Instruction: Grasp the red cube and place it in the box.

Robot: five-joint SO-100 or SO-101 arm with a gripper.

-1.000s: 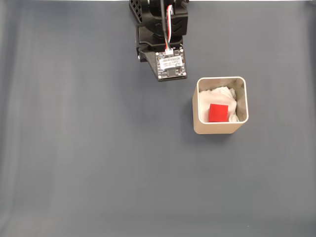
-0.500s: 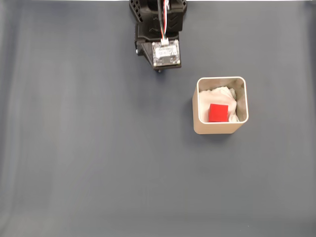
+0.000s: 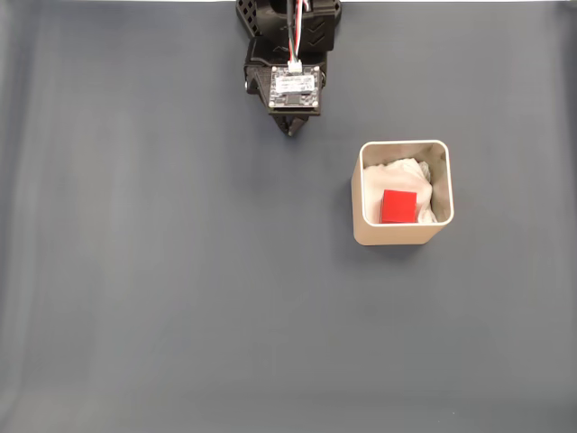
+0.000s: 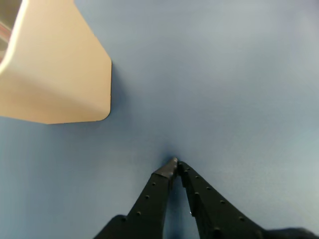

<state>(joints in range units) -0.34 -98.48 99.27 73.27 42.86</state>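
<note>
Pincer (image 4: 175, 164) closed, tips together, nothing held, low over bare cloth. Red cube (image 3: 398, 206) well off to its side, resting on padding inside box (image 3: 401, 236). Placement looks done.

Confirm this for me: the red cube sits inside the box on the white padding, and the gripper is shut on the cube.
Wrong about the gripper. The red cube does sit in the box on the white padding, but the wrist view shows the gripper shut on nothing, over bare table beside the box.
</note>
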